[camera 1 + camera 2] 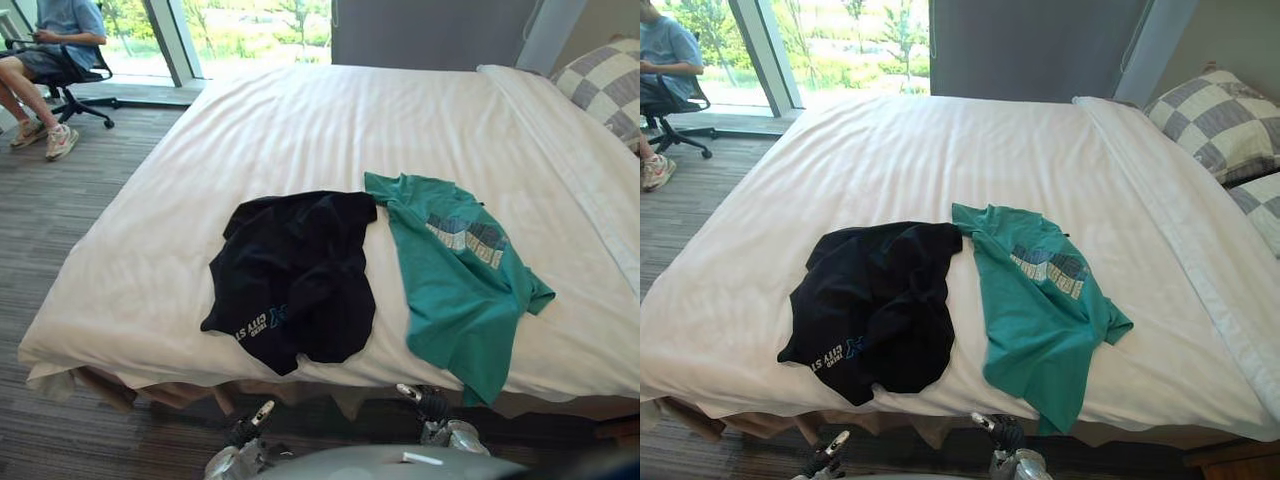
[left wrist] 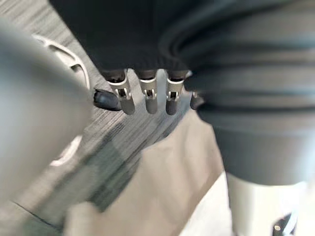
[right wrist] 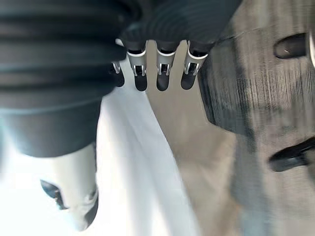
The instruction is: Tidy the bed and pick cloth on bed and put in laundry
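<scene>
1. Left hand (image 1: 247, 428) hangs low at the near side of the bed (image 1: 300, 120), below the mattress edge. In its wrist view the fingers (image 2: 149, 96) point straight down side by side, relaxed and holding nothing, with grey carpet (image 2: 123, 132) past them.
2. Right hand (image 1: 432, 403) is low on the other side, just under the overhanging sheet. Its fingers (image 3: 162, 76) are likewise straight and loose, open and holding nothing, with white sheet (image 3: 133, 162) showing beyond them.
3. Just above the left hand, a black T-shirt (image 1: 295, 270) lies crumpled on the white bed near its front edge, pale lettering showing on its lower part.
4. Beside it, toward the robot's right, a green T-shirt (image 1: 455, 275) lies flatter, a printed patch on its chest. Its sleeve touches the black shirt's upper corner, and its lower end drapes over the bed's near edge, just above the right hand.
5. Neither hand touches either shirt.
6. Farther out, the bed's cover is smooth with faint creases. A grey-and-white checked pillow (image 1: 605, 80) rests at the far right, with a second one (image 1: 1265, 205) next to it.
7. At the far left, a person (image 1: 55, 40) sits on a black office chair (image 1: 80, 85) on the carpet by a bright window (image 1: 250, 30).
</scene>
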Robot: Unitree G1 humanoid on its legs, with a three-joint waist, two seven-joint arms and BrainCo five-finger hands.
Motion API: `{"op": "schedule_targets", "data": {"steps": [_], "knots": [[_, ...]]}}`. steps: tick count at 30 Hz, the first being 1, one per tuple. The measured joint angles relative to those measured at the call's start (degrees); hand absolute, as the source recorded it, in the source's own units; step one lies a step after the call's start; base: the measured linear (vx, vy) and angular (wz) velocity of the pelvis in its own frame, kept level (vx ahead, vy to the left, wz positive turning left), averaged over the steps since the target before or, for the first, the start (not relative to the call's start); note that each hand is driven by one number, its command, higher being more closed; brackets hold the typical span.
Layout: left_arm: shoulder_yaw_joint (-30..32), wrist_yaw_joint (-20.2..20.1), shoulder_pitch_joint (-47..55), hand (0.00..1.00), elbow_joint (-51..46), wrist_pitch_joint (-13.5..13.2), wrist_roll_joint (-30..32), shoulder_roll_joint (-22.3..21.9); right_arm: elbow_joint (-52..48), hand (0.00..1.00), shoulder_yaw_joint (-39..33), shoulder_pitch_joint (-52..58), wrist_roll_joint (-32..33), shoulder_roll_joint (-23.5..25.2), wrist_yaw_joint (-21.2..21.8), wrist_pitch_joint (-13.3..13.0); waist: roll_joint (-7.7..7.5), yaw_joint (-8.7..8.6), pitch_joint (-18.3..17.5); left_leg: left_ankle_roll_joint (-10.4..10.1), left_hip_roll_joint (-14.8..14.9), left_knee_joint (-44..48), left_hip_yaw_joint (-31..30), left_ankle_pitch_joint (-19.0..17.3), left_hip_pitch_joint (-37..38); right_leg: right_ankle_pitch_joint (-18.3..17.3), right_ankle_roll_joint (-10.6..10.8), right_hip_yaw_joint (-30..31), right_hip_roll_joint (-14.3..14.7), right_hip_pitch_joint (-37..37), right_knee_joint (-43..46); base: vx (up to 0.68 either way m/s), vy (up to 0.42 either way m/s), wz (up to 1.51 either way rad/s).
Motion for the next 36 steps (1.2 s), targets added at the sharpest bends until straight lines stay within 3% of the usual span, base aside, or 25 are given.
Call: {"op": "schedule_targets", "data": {"steps": [6,9,12,18,22,25,27,29,33,36], "knots": [[11.93,5.63,-1.0,0.0,-0.03,0.83,-4.38,-0.15,0.06,0.0,-14.79,3.3,10.4,0.39,-5.06,-1.15,0.33,0.16,0.2,0.1,0.05,-0.01,2.2,-0.12,1.06,0.24,0.35,-0.1,-0.26,0.79,-0.02,0.0,-0.013,-0.07],[17.44,7.49,-1.25,0.0,-0.09,1.69,-4.42,0.01,-0.07,0.0,-21.88,4.3,11.66,0.35,-6.76,-2.27,0.95,0.3,0.46,0.44,0.07,-0.01,2.78,-0.52,1.05,0.35,0.51,-0.11,-0.37,0.73,-0.02,-0.03,-0.018,-0.03],[28.19,9.03,-1.76,0.0,-0.11,2.35,-4.48,1.99,-0.19,0.0,-29.96,5.41,13.09,0.09,-8.25,-4.08,1.14,-0.04,-0.13,0.1,0.37,0.0,3.3,-1.23,0.68,0.37,0.51,-1.26,-0.19,-0.33,1.0,-0.02,-0.019,-0.07],[42.3,9.59,-2.03,0.0,-4.66,2.05,-5.55,13.61,-2.87,0.0,-40.65,6.08,12.12,-5.91,-8.56,-7.87,1.16,-0.27,-1.13,0.11,0.8,0.01,3.19,-1.26,-0.3,0.23,0.26,-3.55,0.05,-1.51,2.3,0.01,-0.019,0.01],[45.95,8.28,-3.2,0.0,-13.36,-0.28,4.04,25.87,-11.23,0.0,-39.94,6.34,6.11,-10.28,-6.1,-11.83,0.85,-0.4,-1.81,0.08,0.95,0.01,3.38,-1.2,-0.35,0.08,0.0,-3.78,0.14,-1.92,2.77,0.0,-0.004,-0.01],[44.26,4.54,-3.75,0.0,-23.29,-2.28,7.91,35.27,-22.15,0.0,-32.68,7.22,3.01,-12.73,-4.81,-13.26,0.61,-0.7,-2.89,0.07,0.94,0.0,3.92,-1.26,-0.63,0.04,-0.08,-3.77,0.05,-2.61,3.19,0.01,-0.008,-0.07],[38.05,1.1,-3.72,0.0,-32.64,-3.55,12.93,42.29,-34.17,0.0,-26.01,9.2,-1.56,-14.41,-4.13,-13.31,0.45,-0.82,-4.26,-0.04,0.7,0.0,3.92,-1.4,-1.63,0.04,-0.08,-3.76,-0.02,-3.68,3.25,0.0,0.0,0.0],[34.5,-1.08,-3.65,0.0,-37.8,-4.68,15.95,44.71,-41.02,0.0,-23.32,9.63,-3.97,-15.73,-3.04,-12.69,0.62,-1.53,-5.42,0.19,0.05,0.01,3.77,-1.27,-2.28,0.05,-0.08,-3.72,-0.07,-4.29,3.3,0.04,0.013,0.03],[25.48,-5.58,-3.32,0.0,-43.23,-7.05,25.75,44.37,-50.18,0.0,-21.24,9.82,-10.54,-17.8,2.21,-8.53,0.59,-2.17,-6.46,0.87,-0.36,0.24,3.06,-0.77,-2.18,0.09,-0.09,-3.66,-0.21,-4.42,3.31,0.07,0.012,0.04],[19.13,-7.24,-3.26,0.0,-44.65,-7.0,29.92,41.43,-52.57,0.0,-19.44,9.73,-14.85,-20.12,5.45,-5.95,1.16,-2.23,-6.03,1.39,0.1,0.42,2.63,-0.24,-2.2,1.24,-1.36,-3.61,0.24,-4.43,3.24,0.02,-0.003,0.01]]}}
